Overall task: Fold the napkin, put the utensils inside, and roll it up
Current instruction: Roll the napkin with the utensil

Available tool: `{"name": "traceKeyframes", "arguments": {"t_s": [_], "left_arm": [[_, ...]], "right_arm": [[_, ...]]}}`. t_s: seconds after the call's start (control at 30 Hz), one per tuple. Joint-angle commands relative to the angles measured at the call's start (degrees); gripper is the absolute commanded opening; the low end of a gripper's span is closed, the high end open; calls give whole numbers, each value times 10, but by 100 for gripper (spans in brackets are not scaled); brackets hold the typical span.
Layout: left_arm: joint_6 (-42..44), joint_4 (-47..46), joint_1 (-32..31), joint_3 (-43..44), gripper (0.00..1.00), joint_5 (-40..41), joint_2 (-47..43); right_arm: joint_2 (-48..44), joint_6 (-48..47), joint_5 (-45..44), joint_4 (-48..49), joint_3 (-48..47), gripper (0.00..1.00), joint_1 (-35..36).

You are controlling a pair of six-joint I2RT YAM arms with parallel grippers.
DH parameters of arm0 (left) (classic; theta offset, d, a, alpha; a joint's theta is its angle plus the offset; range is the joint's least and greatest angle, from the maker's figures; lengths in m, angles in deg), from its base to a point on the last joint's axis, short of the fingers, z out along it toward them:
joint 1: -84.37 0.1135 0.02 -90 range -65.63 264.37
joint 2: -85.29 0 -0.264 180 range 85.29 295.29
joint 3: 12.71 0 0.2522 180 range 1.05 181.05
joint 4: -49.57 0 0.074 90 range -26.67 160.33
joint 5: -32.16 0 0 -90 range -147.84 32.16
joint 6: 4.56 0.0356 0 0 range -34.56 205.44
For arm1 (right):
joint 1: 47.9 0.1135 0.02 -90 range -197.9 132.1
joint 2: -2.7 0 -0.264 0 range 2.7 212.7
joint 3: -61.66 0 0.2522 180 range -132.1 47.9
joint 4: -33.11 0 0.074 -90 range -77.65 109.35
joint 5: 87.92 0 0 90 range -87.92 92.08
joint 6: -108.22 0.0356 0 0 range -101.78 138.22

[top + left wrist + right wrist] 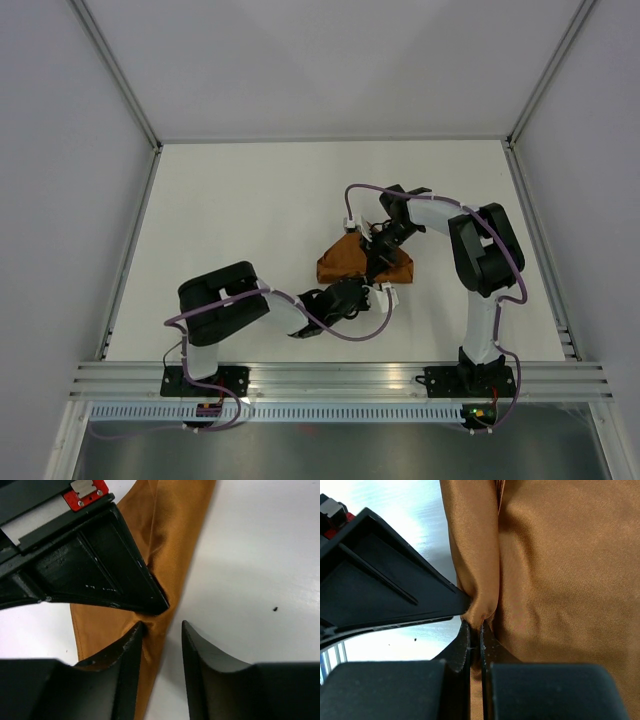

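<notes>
The rust-orange napkin [343, 260] lies folded into a small bundle in the middle of the white table. My right gripper [383, 250] reaches down onto it from the far right. In the right wrist view the gripper [475, 626] is shut on a pinched ridge of the napkin [560, 580]. My left gripper [350, 292] is at the napkin's near edge. In the left wrist view it [162, 626] is open, with one finger [131, 645] on the napkin [170, 540] and the other over bare table. The two grippers almost touch. No utensils are in sight.
An aluminium rail [340, 378] runs along the near edge by the arm bases. White walls with metal posts [120, 75] enclose the table on three sides. Purple cables [360, 332] loop off both arms.
</notes>
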Motion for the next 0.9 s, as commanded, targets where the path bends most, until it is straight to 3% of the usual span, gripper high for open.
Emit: {"name": "traceKeyframes", "arguments": {"t_s": [0.0, 0.07, 0.33, 0.5, 0.67, 0.87], "left_arm": [[7, 86, 22, 35, 40, -61, 12], [4, 122, 30, 46, 39, -86, 12], [-18, 275, 58, 109, 6, -202, 13], [-38, 379, 67, 161, 2, -290, 33], [-59, 441, 76, 202, 2, -341, 54], [-93, 475, 90, 214, 2, -375, 56]], "right_arm": [[66, -24, -111, -1, 36, 0, 9], [66, -24, -111, -2, 35, 0, 8], [59, -14, -110, 13, 43, 1, 7], [54, 5, -116, 27, 45, 1, 7], [18, 36, -106, 53, 46, 34, -2], [-27, 82, -95, 61, 18, 50, -30]]}}
